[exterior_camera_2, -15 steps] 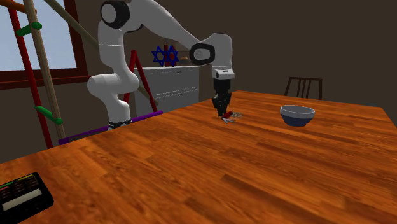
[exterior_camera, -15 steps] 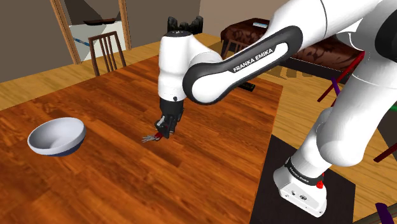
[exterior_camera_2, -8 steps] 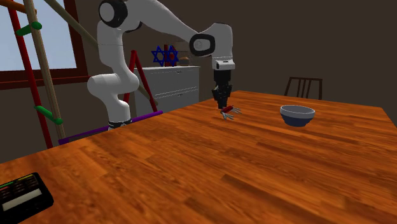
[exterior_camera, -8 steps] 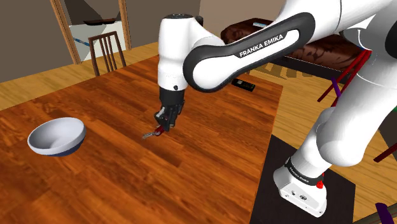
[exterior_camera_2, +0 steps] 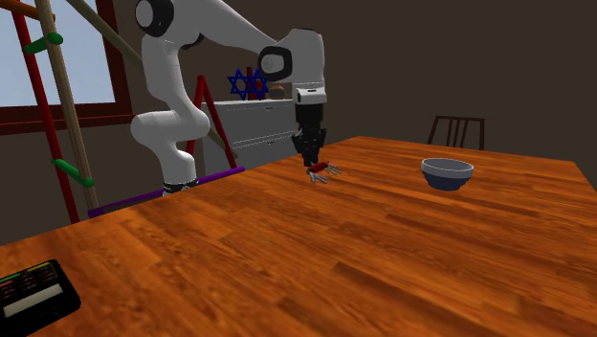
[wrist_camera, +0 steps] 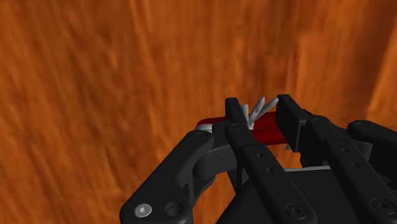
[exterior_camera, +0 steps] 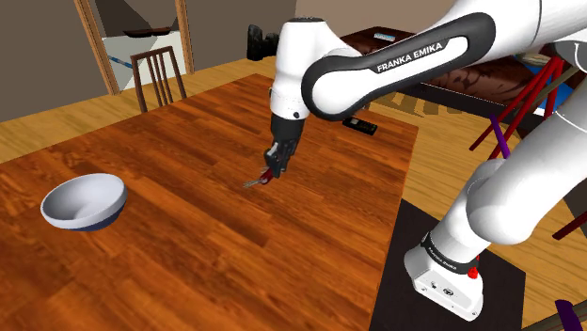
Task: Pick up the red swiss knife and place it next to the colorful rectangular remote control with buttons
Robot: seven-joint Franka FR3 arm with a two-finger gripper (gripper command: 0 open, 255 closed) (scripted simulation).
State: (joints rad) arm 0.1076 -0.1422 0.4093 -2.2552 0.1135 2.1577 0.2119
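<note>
Arm swung twd shoulder view's right; end effector (exterior_camera: 274, 173) clamped on red swiss knife (exterior_camera: 258, 181), clear of table (exterior_camera: 188, 254). Carry low & steady to remote (exterior_camera: 359, 126); set down beside, not on.

red swiss knife (wrist_camera: 268, 127): middle hidden by jaws | remote (exterior_camera_2: 33, 295): cut off at second exterior view's left edge

Table (exterior_camera: 188, 263): free room and obstructions.
Bare wood lies open between the gripper (exterior_camera: 272, 174) and the remote control (exterior_camera: 359, 125) near the table's edge. One bowl (exterior_camera: 83, 202) stands well apart, at the shoulder view's left; a chair (exterior_camera: 158, 75) behind the far edge.
</note>
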